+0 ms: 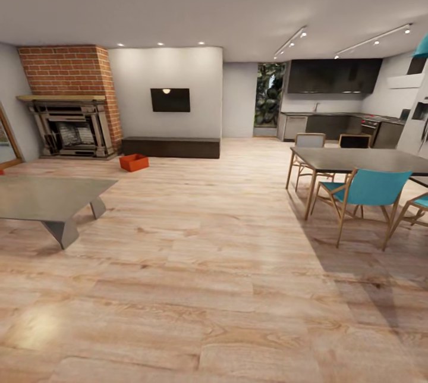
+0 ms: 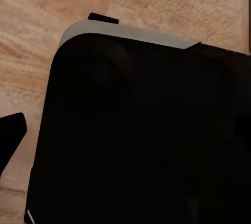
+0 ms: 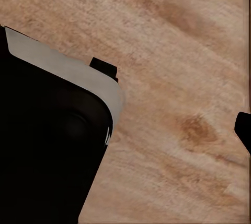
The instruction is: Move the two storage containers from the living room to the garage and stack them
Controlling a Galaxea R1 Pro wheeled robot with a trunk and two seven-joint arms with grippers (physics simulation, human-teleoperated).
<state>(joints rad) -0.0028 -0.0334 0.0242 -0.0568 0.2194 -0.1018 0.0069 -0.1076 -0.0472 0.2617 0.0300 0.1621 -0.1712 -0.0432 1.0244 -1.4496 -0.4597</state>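
Note:
One orange-red storage container (image 1: 134, 162) sits on the light wood planks of the living room, far ahead to the left, in front of the dark low bench and just right of the brick fireplace (image 1: 71, 103). A sliver of red (image 1: 1, 172) shows at the left edge; I cannot tell what it is. The garage and its concrete floor are out of view. In the left wrist view a dark fingertip (image 2: 10, 140) pokes in beside my black base (image 2: 146, 140). In the right wrist view another fingertip (image 3: 243, 130) hangs over bare planks. Nothing is held.
A grey low table (image 1: 50, 198) stands near left. A dining table (image 1: 362, 160) with teal chairs (image 1: 371, 190) fills the right side. A kitchen counter (image 1: 333, 124) lies at the far right. A wide strip of wood floor (image 1: 202, 240) runs ahead toward the container.

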